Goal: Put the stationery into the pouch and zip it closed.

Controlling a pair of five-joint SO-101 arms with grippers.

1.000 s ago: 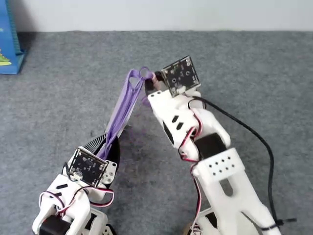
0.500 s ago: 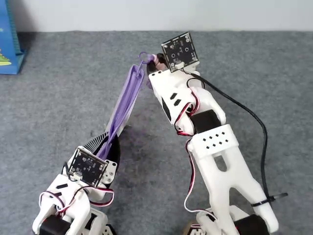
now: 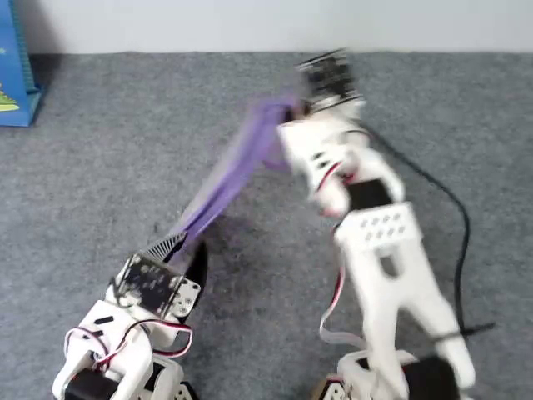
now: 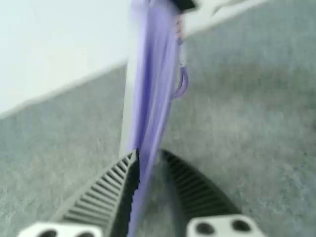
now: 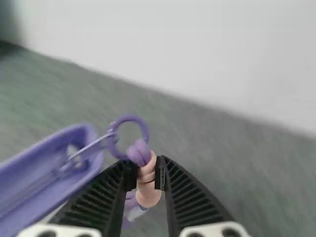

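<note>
A purple pouch (image 3: 231,175) hangs stretched above the grey table between the two arms. My left gripper (image 3: 190,242) at the lower left is opening at the pouch's (image 4: 148,113) near end, its ribbed fingers (image 4: 111,185) parting around the fabric. My right gripper (image 3: 287,112) at the pouch's far end is shut on the zipper pull (image 5: 143,173), a pink and purple charm with a purple ring (image 5: 129,133). The pouch (image 5: 44,168) lies beside that gripper, and its zipper track runs up to the pull. No loose stationery lies in sight.
A blue box (image 3: 15,71) stands at the far left edge of the grey carpeted table (image 3: 100,167). A pale wall runs along the back. A black cable (image 3: 441,200) trails off the right arm.
The right arm has swung to the right and farther back, dragging the pouch's far end with it, so the pouch now lies more slanted. The left arm stayed put.
</note>
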